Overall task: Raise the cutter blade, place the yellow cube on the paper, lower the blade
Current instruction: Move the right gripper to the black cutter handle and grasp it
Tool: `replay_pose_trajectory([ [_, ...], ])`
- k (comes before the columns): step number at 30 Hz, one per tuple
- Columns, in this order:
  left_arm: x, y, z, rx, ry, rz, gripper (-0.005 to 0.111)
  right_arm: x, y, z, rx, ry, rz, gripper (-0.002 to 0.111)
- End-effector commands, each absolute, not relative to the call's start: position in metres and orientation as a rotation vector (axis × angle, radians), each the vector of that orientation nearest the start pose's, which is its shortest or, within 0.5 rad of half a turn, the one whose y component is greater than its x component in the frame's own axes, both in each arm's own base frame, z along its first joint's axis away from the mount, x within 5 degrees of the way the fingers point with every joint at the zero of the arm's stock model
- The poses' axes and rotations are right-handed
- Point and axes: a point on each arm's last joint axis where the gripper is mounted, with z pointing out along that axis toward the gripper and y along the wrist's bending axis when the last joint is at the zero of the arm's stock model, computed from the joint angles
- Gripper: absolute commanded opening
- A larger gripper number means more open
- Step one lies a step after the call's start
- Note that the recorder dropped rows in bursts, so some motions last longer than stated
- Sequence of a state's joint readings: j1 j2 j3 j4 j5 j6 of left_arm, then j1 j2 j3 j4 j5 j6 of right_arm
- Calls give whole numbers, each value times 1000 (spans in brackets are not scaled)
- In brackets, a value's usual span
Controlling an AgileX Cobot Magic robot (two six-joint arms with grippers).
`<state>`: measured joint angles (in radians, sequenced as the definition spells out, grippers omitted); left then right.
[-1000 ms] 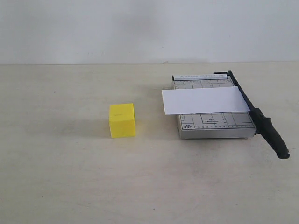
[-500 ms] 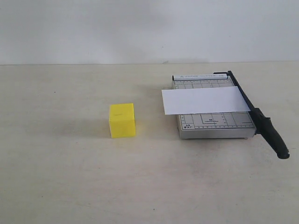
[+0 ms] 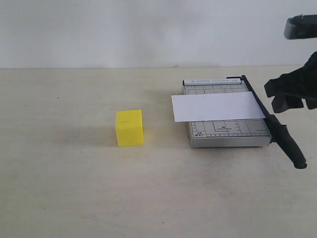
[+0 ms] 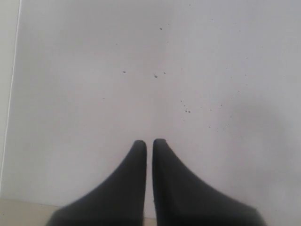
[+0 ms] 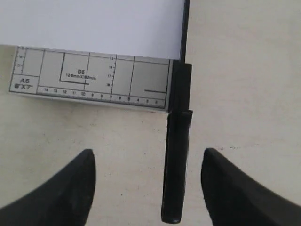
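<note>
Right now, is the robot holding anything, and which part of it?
Nothing. The right gripper has its jaws open either side of the cutter blade, not touching it; the left gripper is shut and empty.

Exterior view's edge cuts off the right gripper; right wrist view crops paper
</note>
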<state>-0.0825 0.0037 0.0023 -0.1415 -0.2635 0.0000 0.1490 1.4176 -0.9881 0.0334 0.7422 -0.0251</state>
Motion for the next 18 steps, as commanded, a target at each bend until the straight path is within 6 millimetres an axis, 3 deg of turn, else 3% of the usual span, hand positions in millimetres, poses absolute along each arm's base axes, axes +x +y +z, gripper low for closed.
replay_pose_trajectory([
  [1, 51, -1, 235, -78, 1232, -181, 5, 287, 44, 245, -249, 2738, 41, 62],
  [18, 51, -1, 235, -78, 1234, -181, 5, 303, 40, 203, -299, 2861, -70, 62],
])
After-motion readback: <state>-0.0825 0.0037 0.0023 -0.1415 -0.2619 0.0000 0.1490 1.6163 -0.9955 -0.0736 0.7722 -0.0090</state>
